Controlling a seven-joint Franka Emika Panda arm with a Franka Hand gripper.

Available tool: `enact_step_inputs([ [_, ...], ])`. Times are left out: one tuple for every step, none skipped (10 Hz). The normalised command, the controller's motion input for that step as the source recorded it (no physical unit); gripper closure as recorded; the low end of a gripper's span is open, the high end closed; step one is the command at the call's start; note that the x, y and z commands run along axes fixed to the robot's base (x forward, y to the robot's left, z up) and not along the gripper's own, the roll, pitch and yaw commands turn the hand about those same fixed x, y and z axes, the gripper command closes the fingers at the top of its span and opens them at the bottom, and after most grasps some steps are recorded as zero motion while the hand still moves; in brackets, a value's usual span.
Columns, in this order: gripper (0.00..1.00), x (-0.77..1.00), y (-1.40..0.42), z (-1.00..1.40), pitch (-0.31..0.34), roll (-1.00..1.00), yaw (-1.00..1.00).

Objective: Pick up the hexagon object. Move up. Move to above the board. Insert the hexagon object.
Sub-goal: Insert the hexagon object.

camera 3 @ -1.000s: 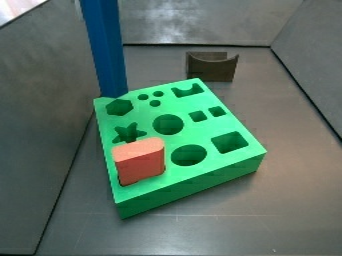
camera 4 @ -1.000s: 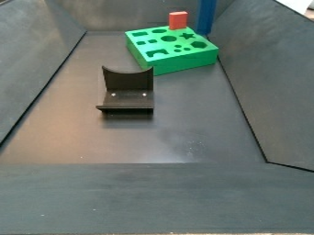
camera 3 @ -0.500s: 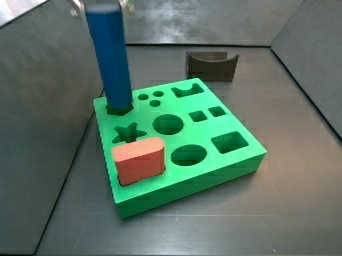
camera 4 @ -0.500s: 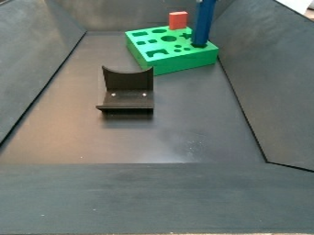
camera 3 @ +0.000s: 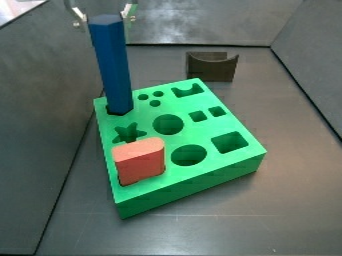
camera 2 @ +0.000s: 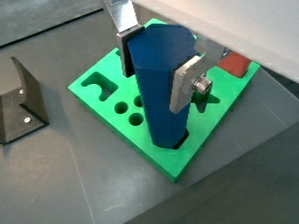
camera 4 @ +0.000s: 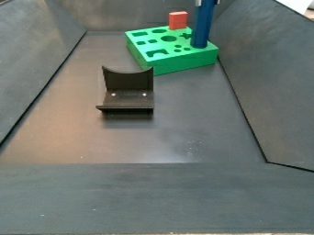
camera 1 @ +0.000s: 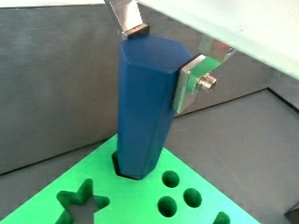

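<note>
The hexagon object (camera 3: 111,65) is a tall blue peg standing upright with its foot in the hexagon hole at a corner of the green board (camera 3: 201,178). Both wrist views show it rising out of the board (camera 1: 131,191), (camera 2: 166,159). My gripper (camera 3: 103,12) is at the peg's top end, its silver fingers (camera 1: 194,77) closed on the peg (camera 1: 149,105). In a wrist view the gripper (camera 2: 158,63) flanks the peg (camera 2: 162,96). In a side view the peg (camera 4: 203,26) stands on the board (camera 4: 185,61) at the far end.
A red rounded block (camera 3: 138,162) sits in a hole of the board, also seen as the red block (camera 4: 178,18), (camera 2: 236,63). A dark olive arch piece (camera 3: 211,65) lies behind the board. The fixture (camera 4: 125,89), (camera 2: 17,101) stands on the floor. Grey walls enclose the floor.
The peg has dropped lower into the hexagon hole. The fingers, closed on its upper part earlier, are still closed on it.
</note>
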Motion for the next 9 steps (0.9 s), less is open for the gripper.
enact_step_inputs([
  [1.00, -0.19, -0.15, -0.36, -0.109, 0.10, 0.03],
  [1.00, -0.13, -0.14, -0.35, -0.121, 0.07, 0.03],
  [1.00, 0.00, -0.12, -0.32, -0.127, 0.03, 0.01],
  [1.00, 0.16, -0.08, -0.29, -0.154, 0.00, 0.00],
  [1.00, 0.23, -0.04, -0.30, -0.167, 0.00, 0.00],
  [1.00, 0.23, -0.03, -0.33, -0.183, 0.00, 0.00],
  [1.00, 0.25, -0.01, -0.43, -0.161, 0.00, 0.00],
  [1.00, 0.08, -0.06, -0.77, -0.204, 0.09, 0.00],
  [1.00, 0.03, -0.05, -0.81, -0.116, 0.20, 0.00],
])
